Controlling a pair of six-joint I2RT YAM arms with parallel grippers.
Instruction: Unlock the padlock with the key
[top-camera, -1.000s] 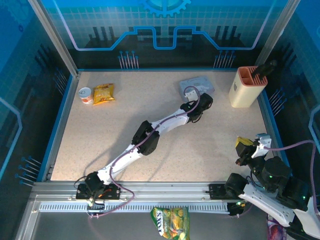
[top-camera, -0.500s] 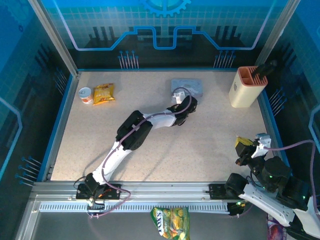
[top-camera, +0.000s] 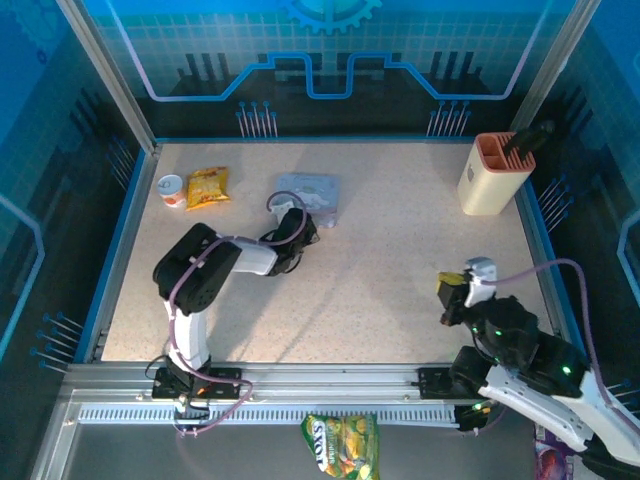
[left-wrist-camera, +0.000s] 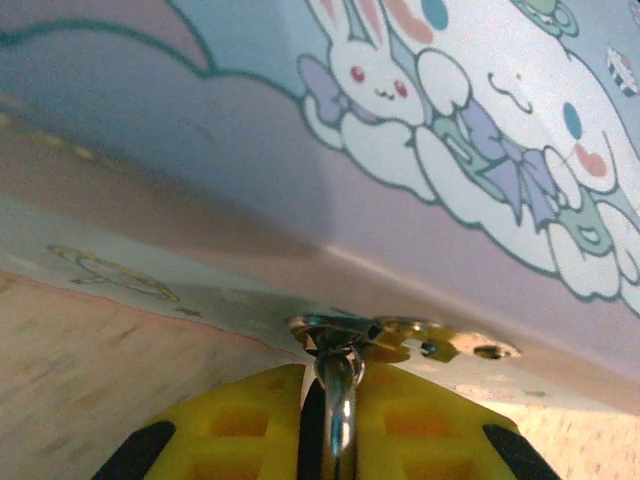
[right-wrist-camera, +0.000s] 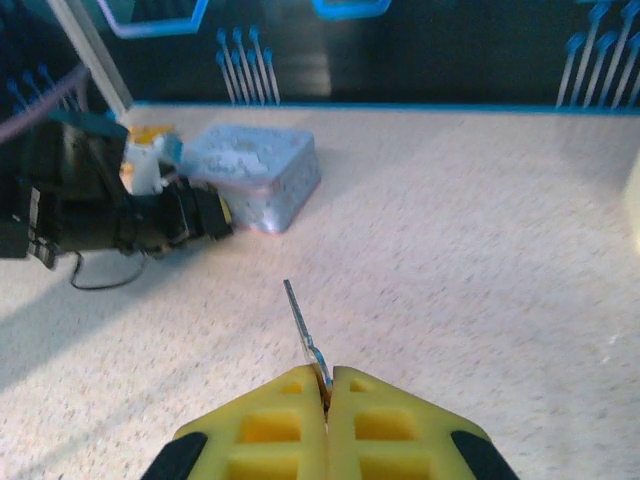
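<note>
Key (right-wrist-camera: 300, 325) pinched in right fingers (right-wrist-camera: 262, 425), padlock (left-wrist-camera: 338, 405) seemingly clamped between left fingers (left-wrist-camera: 240, 425) at tin box (left-wrist-camera: 200, 130)

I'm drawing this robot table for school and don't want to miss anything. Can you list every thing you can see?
tin box: one, pale blue with cartoon bunnies, far middle.
padlock: one, only its silvery shackle shows, hooked through the tin box's hasp.
key: one, silvery, sticking out of the right gripper.
snack packet: one, yellow, far left.
small cup: one, white and red, beside the snack packet.
holder: one, cream with orange top, far right, a dark tool in it.
snack bag: one, green, on the near ledge.
table: one, speckled beige.
left gripper: one, yellow, shut on the padlock.
right gripper: one, yellow, shut on the key.
</note>
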